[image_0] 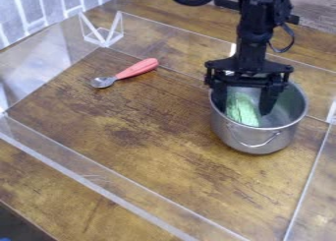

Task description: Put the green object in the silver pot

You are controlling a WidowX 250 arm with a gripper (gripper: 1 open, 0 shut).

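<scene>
Green object [247,110] lies inside silver pot [257,122], resting on its floor w/ nothing gripping it. Your gripper [250,95] still reaches down into the pot, fingers spread apart & empty, so drop looks done.

Single camera, high oblique.
Looks down across wooden table [118,127] from near corner; arm enters top right.

Black robot arm [257,24], slim column, black fingers [218,90] — cables up top
</scene>
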